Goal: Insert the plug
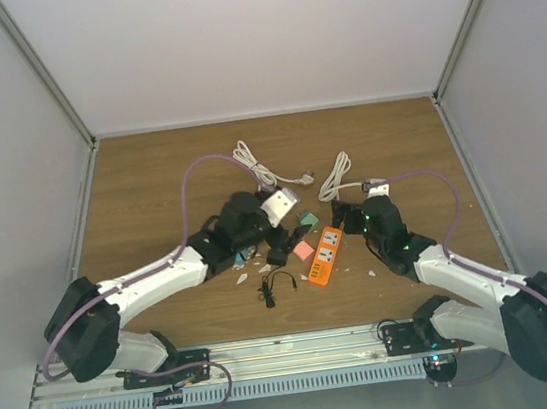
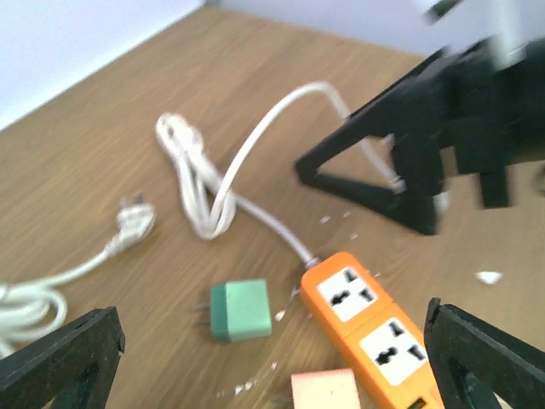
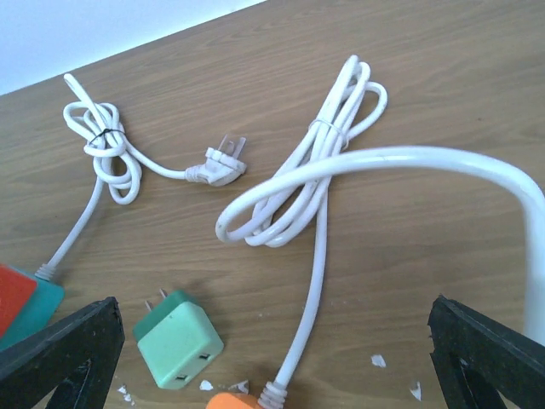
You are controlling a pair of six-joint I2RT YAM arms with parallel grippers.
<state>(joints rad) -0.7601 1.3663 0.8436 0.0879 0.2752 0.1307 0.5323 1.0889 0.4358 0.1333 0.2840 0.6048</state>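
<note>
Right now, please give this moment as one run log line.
left tool open, empty | right tool open, empty | green plug on table, apart from orange power strip

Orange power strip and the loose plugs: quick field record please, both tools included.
power strip: lying flat, nothing plugged in
sockets: two visible, both empty
green adapter: loose beside the strip, prongs facing away from it
white plug: loose, not inserted
left tool: open, holding nothing
right tool: open, holding nothing
</note>
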